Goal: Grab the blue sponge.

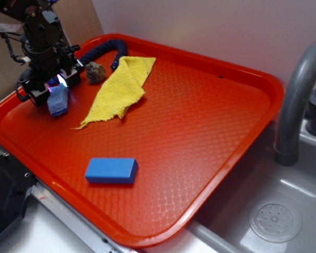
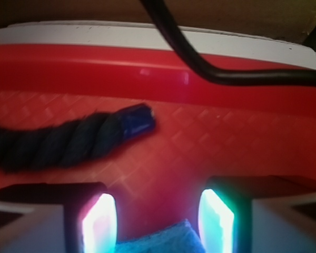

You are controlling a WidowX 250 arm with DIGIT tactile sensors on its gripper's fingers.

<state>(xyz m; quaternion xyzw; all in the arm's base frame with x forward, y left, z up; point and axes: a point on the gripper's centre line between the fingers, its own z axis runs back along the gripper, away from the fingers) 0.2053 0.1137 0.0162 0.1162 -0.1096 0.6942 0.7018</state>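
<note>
I see the red tray [image 1: 210, 105] mostly bare toward its near rim, while my arm stands upright at the far-left corner, the tool [image 1: 57, 90] clamped on the blue sponge [image 1: 58, 103] (navy rope [image 1: 102, 50] just behind).

A black robot arm stands in the upper left of the exterior frame, wrist angled downward. Its claw [image 1: 58, 90] points down, fingers [image 2: 216, 221] lit and set on either side of the blue sponge [image 1: 58, 101], gripping it.
</note>
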